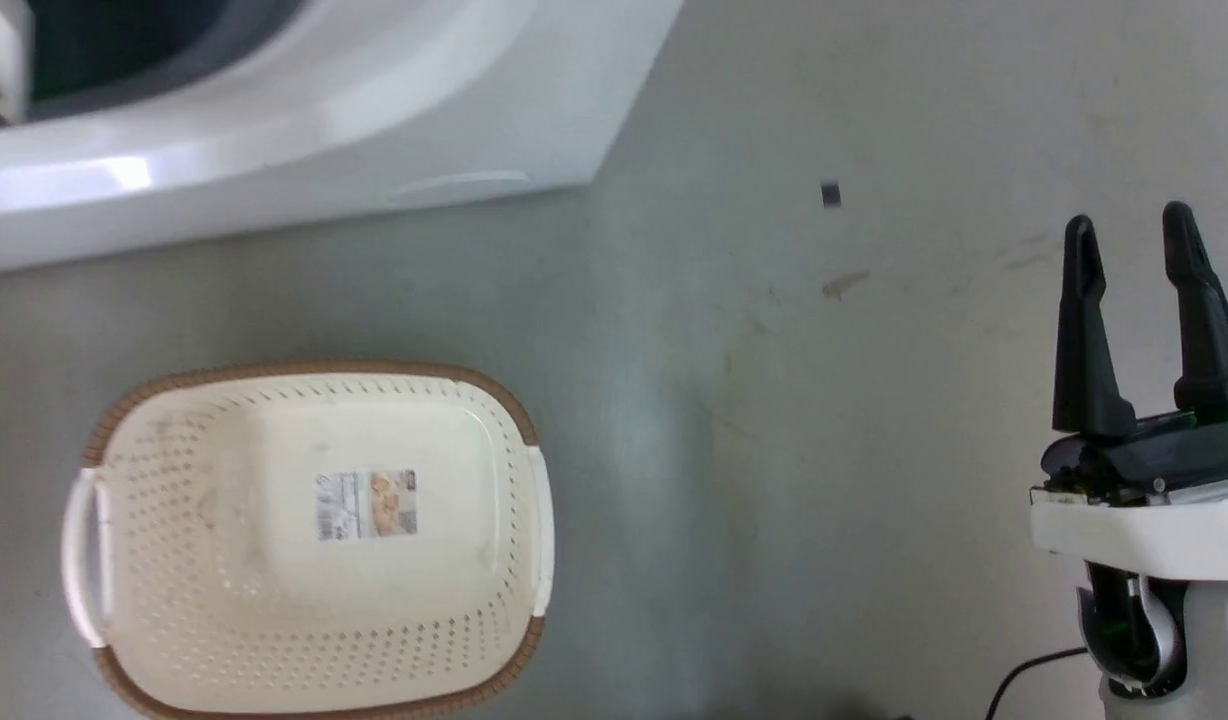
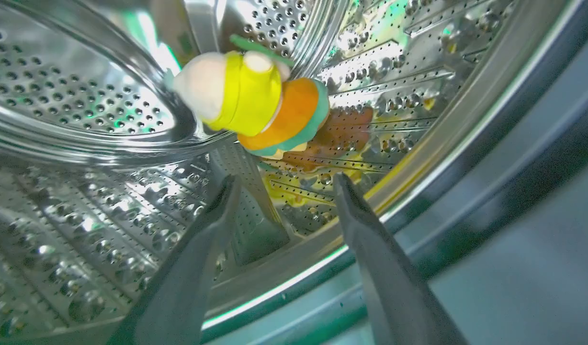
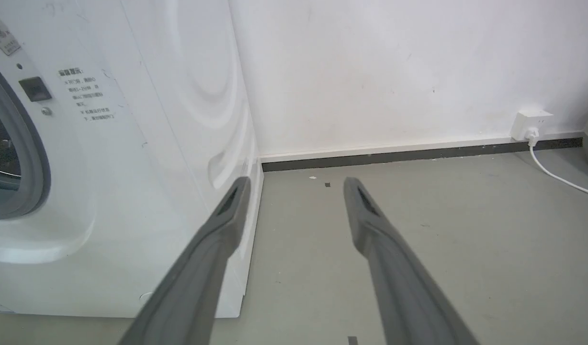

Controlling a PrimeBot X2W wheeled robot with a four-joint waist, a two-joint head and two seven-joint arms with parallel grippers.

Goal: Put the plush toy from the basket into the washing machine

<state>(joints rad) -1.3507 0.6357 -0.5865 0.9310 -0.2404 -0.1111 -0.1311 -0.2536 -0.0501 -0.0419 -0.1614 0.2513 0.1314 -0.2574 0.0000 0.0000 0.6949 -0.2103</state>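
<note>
The plush toy (image 2: 265, 105) lies inside the washing machine (image 1: 304, 110), just beyond the left claw (image 2: 285, 178), which is spread and grasps nothing, so the drop looks done. The basket (image 1: 314, 385) before the machine stands empty; the right claw (image 1: 1129, 220) hangs released, unneeded.

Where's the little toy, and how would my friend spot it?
Look inside the big white washing machine, into its shiny steel drum full of tiny holes. The plush toy sits there. It's the only soft, colourful thing: orange, yellow, green and pale pink.
</note>
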